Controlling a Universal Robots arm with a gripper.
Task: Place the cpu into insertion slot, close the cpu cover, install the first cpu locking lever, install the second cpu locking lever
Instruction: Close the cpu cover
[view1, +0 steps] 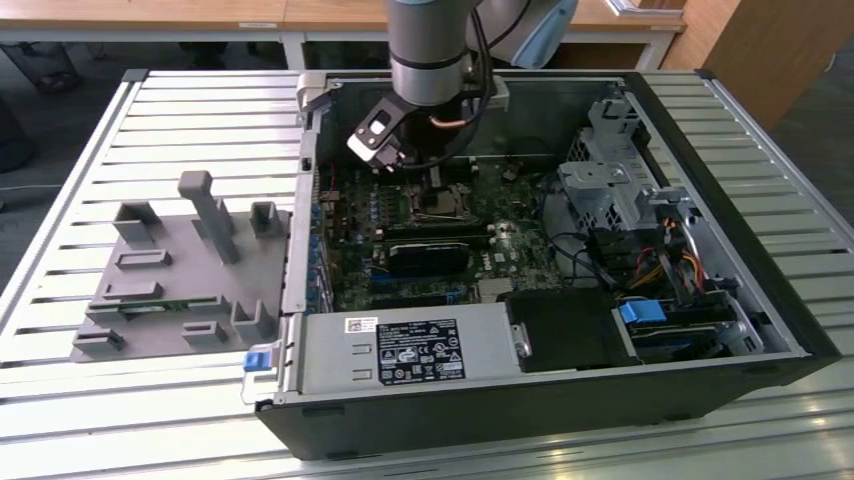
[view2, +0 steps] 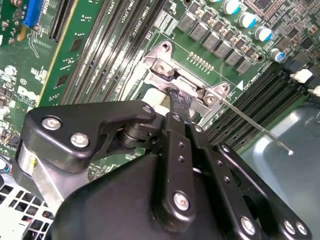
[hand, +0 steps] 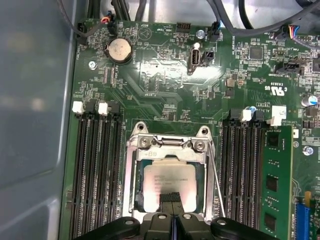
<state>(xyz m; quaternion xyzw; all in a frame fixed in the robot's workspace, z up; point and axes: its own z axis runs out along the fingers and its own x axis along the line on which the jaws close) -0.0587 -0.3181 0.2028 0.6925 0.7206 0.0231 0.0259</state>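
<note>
One arm (view1: 430, 50) reaches down into an open computer case (view1: 747, 390) that lies on a slatted metal surface (view1: 80, 420). Its end effector (hand: 170, 197) is low over the green motherboard (hand: 160, 75). The black fingertips (view2: 178, 102) are pressed together and I see nothing between them. In the first wrist view they touch the near edge of the cpu (hand: 167, 175) or the frame around it; which of the two, I cannot tell.

The cpu sits in the insertion slot (hand: 201, 145) with its silvery face up. The cpu cover (hand: 172, 150) lies down flat around it, and the cpu's face shows through the cut-out centre. A thin metal lever (view2: 255, 127) goes out from one corner of the slot, across the long black memory slots (hand: 97, 170) that are just beside it. One green memory stick (hand: 277, 185) stands further to that side.

In the exterior view a grey fixture (view1: 174, 270) lies on the surface at the exterior view's left, just beside the case
</note>
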